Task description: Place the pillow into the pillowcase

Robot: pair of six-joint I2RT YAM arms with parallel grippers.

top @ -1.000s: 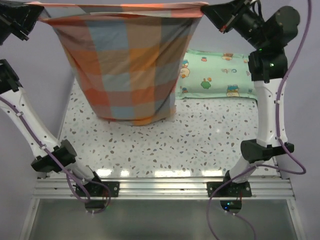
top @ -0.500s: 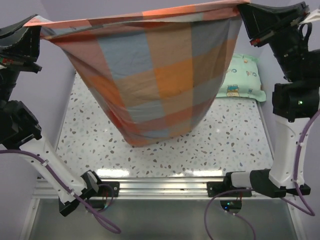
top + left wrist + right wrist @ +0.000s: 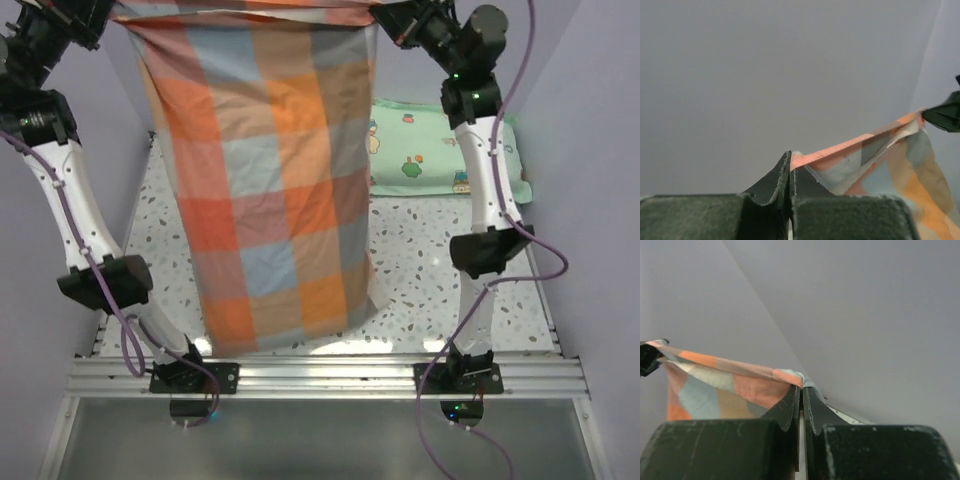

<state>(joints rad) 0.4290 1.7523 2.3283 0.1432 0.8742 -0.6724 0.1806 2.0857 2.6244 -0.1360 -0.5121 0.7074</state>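
Observation:
The plaid pillowcase (image 3: 270,170) hangs as a long panel from the top of the overhead view down to the table's near edge. My left gripper (image 3: 100,14) is shut on its upper left corner, and my right gripper (image 3: 386,16) is shut on its upper right corner. In the left wrist view the gripper (image 3: 790,161) pinches the orange hem of the pillowcase (image 3: 875,155). The right wrist view shows that gripper (image 3: 801,390) pinching the other corner of the pillowcase (image 3: 715,385). The pillow is out of sight in both wrist views but shows in the overhead view.
A mint-green cartoon-print pillow (image 3: 440,150) lies at the back right of the speckled table (image 3: 420,280). Purple walls close in on both sides. An aluminium rail (image 3: 330,375) carries the arm bases along the near edge.
Both grippers have drawn closer together with the case's top corners. The case, stretched wide and swinging before, now hangs narrower and longer, reaching the near edge.

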